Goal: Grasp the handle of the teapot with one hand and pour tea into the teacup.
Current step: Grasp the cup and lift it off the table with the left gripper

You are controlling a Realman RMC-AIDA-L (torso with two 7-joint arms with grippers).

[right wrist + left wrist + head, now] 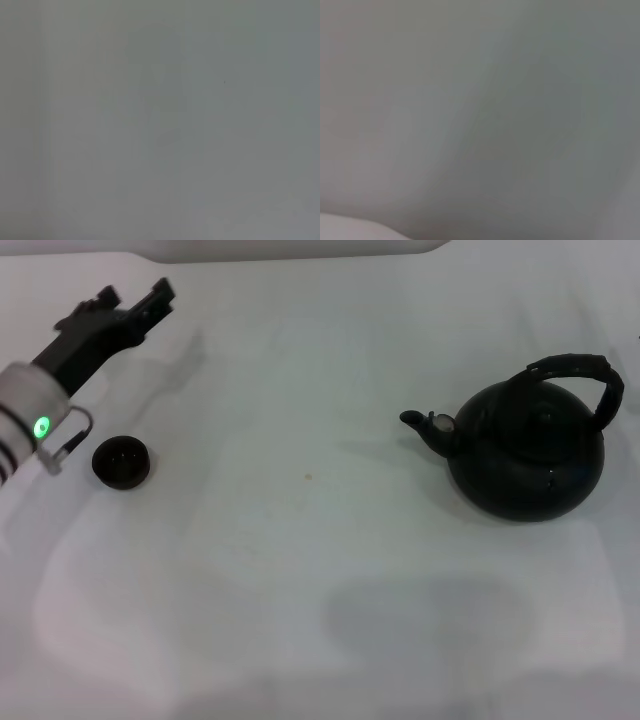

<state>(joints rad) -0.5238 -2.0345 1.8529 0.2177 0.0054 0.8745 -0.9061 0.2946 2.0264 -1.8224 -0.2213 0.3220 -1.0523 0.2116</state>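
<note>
The matte-black teapot (528,458) stands on the white table at the right in the head view, its short spout (425,426) pointing left. Its black ribbed hoop handle (583,377) arches over the top. The small black teacup (121,461) sits at the left. My left gripper (158,295) hovers above the table behind the teacup, apart from it, at the far left. My right gripper is out of view. Both wrist views show only blank grey surface. No tea shows.
The white table (300,540) spreads between the teacup and the teapot. A faint shadow lies near the front middle. A white edge runs along the back.
</note>
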